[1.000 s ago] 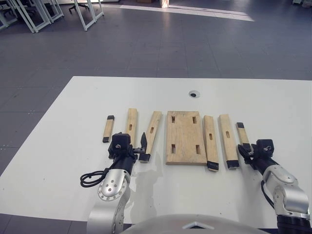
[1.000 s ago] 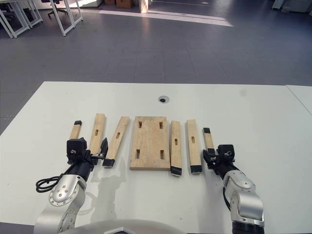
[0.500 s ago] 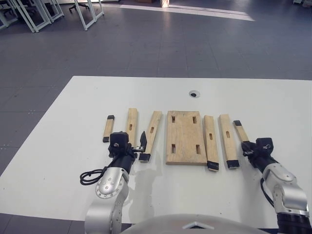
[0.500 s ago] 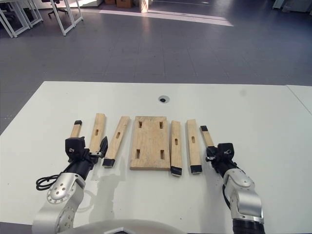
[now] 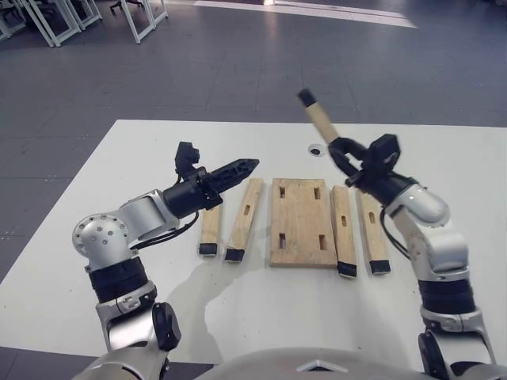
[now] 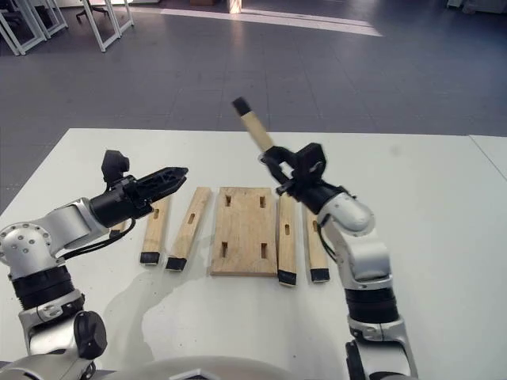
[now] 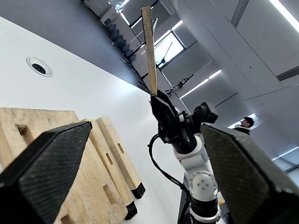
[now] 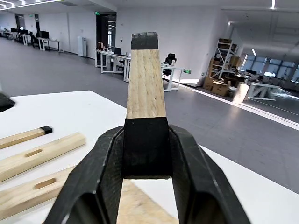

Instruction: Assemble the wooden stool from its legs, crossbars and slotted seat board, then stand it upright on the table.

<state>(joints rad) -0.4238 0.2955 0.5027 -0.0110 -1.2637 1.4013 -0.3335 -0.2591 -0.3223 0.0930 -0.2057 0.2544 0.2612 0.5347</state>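
**A:** Where's the crossbar?

**B:** The short pale-wood crossbar with black-capped ends point(image 5: 319, 119) is in the right gripper point(image 5: 344, 152). The fingers are clamped on its lower black cap. The rest of the bar runs up past the fingertips, tilted, well clear of the white table point(image 5: 444, 158).

**A:** What's under the gripper?

**B:** Straight below it are two slotted pale-wood legs with black feet, the right inner leg point(image 5: 342, 229) and the right outer leg point(image 5: 371, 228), both lying flat. Just past them toward the other arm is the rectangular wooden seat board with four slots point(image 5: 301, 226). Beyond that lie the left inner leg point(image 5: 244, 218) and the left outer leg point(image 5: 210, 231). The left gripper point(image 5: 249, 165) hovers over those two with its fingers spread and nothing in them.

**A:** Next step, and how do we do it cleanly?

**B:** My read is that the free cap goes into the left gripper's fingers.
- Take the bar's free end with the left gripper first.
- Bring the bar down, square it to the leg face, and line the cap up with the slot's long axis.
- Push straight and slow.

The main risk is the grip. It sits at the very end, so any side load will likely pivot the bar between the fingers. If it binds, back off and realign rather than forcing it.
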